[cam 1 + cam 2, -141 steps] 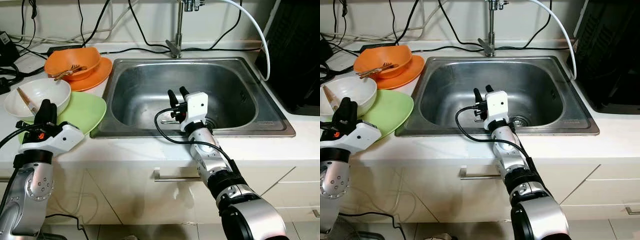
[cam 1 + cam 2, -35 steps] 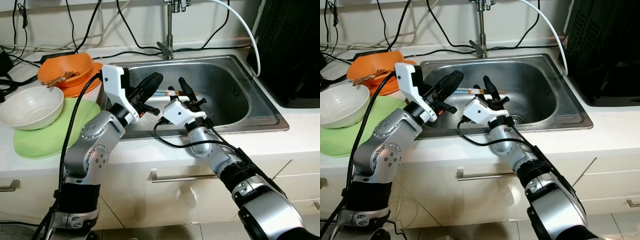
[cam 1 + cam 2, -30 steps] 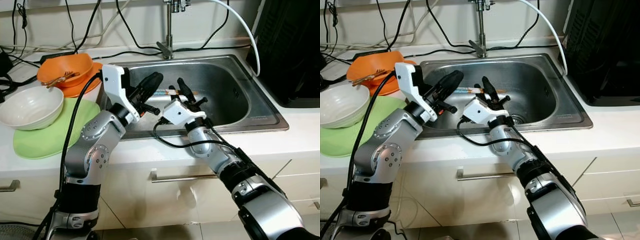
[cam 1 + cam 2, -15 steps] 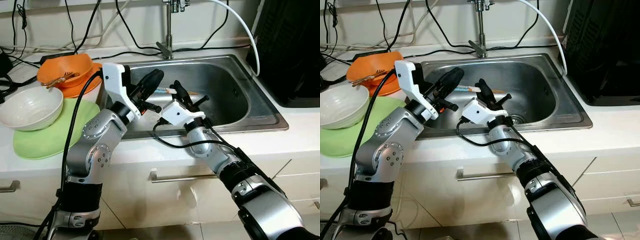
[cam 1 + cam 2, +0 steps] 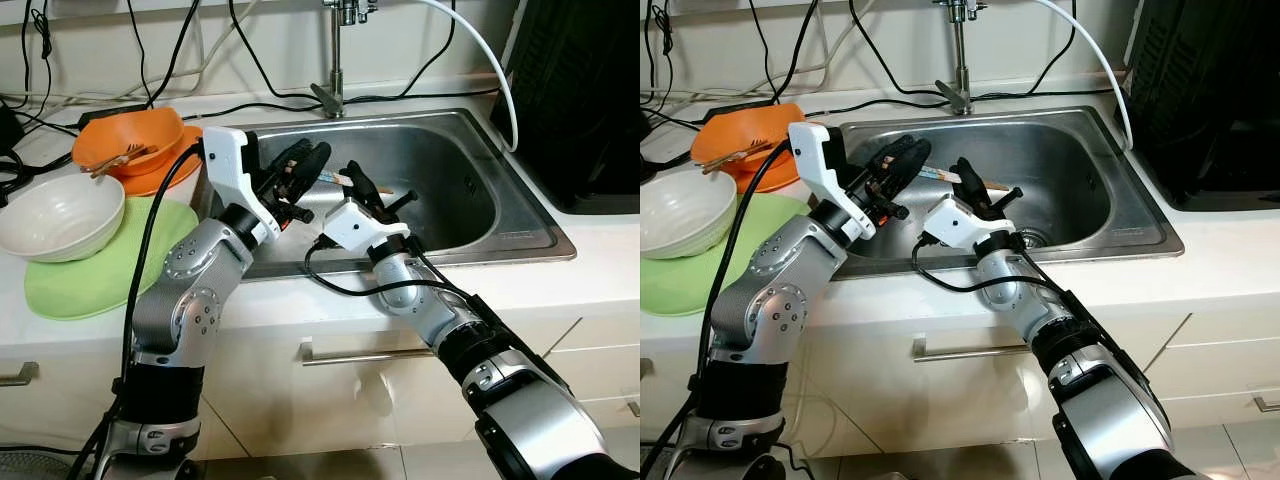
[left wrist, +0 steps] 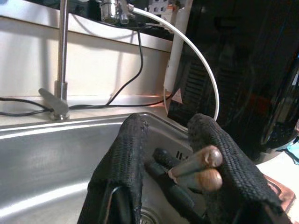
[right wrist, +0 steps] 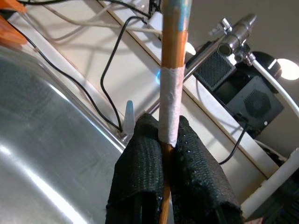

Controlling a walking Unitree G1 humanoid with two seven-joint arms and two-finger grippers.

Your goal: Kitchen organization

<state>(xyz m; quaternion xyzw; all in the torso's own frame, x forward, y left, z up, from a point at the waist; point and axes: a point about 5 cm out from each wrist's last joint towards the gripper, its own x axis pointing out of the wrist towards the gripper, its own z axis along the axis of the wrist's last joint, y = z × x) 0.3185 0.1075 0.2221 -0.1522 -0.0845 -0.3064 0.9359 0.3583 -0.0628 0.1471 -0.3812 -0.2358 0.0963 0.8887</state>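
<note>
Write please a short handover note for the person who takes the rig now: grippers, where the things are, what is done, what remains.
Right gripper: shut on the chopsticks, above the sink.
Left gripper: open, fingers either side of the chopsticks' other end.
White bowl: on the green plate, left counter. Orange bowl: on the orange plate behind.
Done: chopsticks lifted, mid handover.
Left: finish the transfer, then deal with the dishes, probably.

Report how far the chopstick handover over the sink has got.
Done: the chopsticks are out of the white bowl and up over the sink. In hand: the right end effector is clamped on them, while the left end effector has opened. Left: setting them down, and the orange bowl with its utensils.
</note>
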